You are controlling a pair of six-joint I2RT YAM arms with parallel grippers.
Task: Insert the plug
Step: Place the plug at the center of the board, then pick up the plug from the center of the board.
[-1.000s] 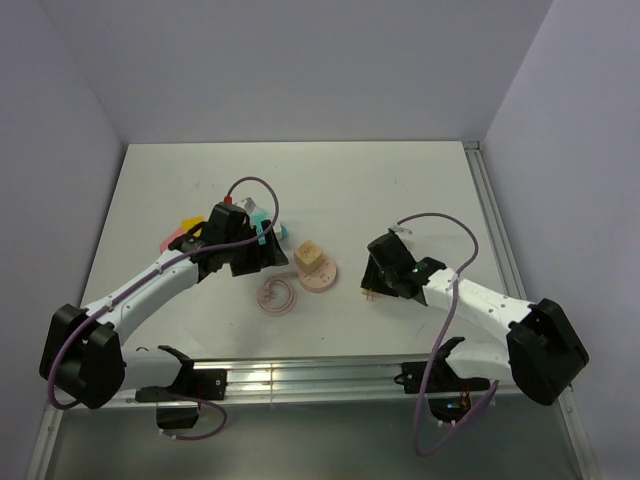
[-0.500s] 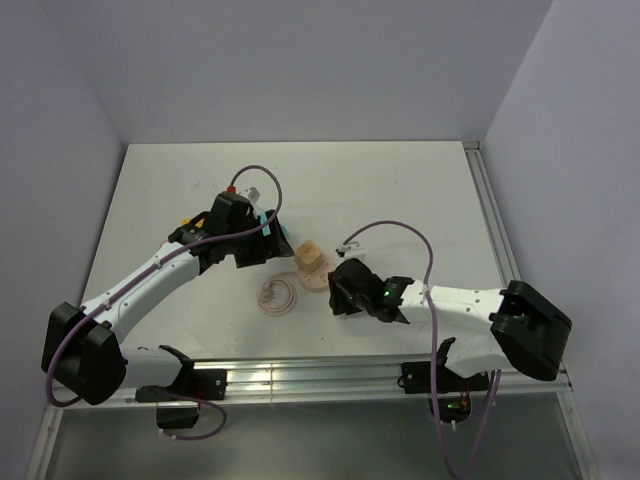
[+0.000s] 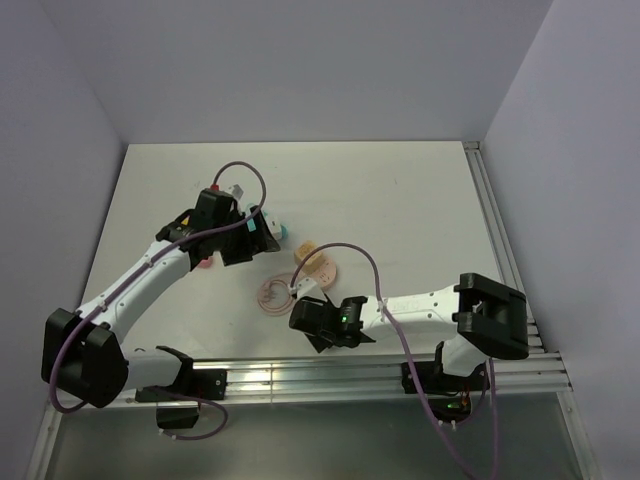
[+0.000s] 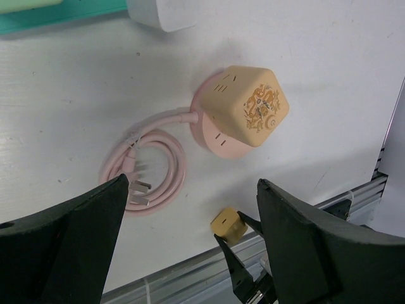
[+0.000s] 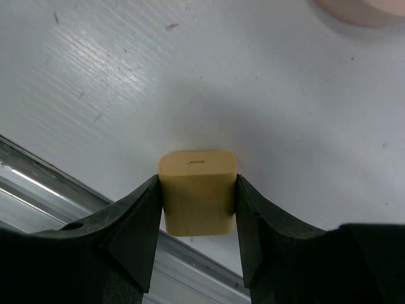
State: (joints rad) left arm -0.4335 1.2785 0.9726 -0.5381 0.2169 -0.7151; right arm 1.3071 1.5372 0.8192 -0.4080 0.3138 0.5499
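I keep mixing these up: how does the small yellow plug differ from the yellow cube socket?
The plug is small; the cube socket is larger, with a gold emblem. The plug is clamped in the right hand; the cube socket sits on a pink base. Both are yellow, round-cornered.

Mustard-yellow plug [image 5: 197,190], cream socket cube [image 4: 253,104] on pink base [image 4: 204,126], pink cable [image 4: 164,118]

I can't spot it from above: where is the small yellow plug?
In the right wrist view the plug is clamped in the right tool, by the front rail, just nearer than the cube socket.
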